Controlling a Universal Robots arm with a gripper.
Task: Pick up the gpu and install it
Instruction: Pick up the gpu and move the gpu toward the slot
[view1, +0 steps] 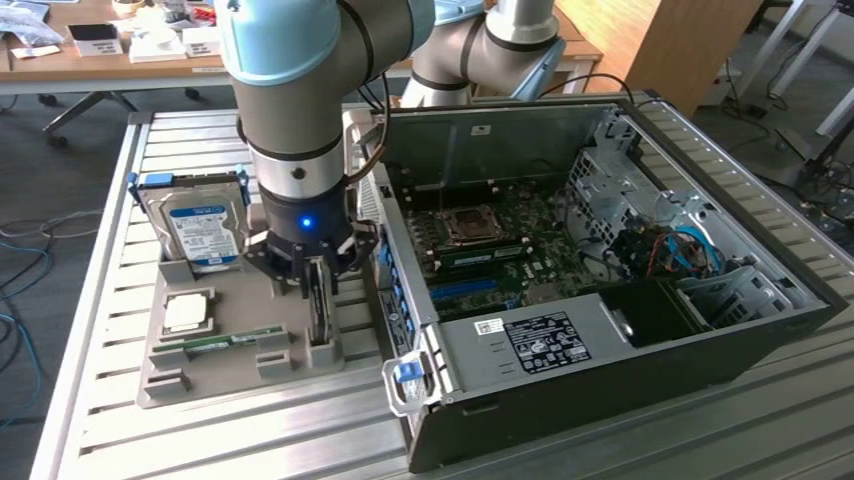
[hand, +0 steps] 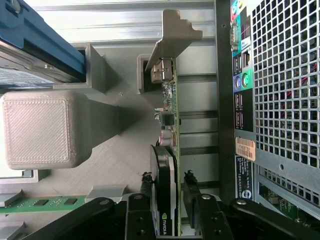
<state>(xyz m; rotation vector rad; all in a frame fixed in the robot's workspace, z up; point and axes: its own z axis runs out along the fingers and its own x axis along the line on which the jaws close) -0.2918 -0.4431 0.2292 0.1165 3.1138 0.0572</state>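
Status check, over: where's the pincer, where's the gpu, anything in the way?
Pincer open, straddling the gpu. Gpu on edge in gray holder, not lifted. Computer case close alongside; hard drive stands apart.

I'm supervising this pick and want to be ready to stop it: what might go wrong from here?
1. The hand straddles the gpu with a gap showing on one side. Closing unevenly may tilt the card in its gray holder.
2. The computer case stands close beside the holder, so the gpu's silver bracket might snag its rear panel on a careless lift.
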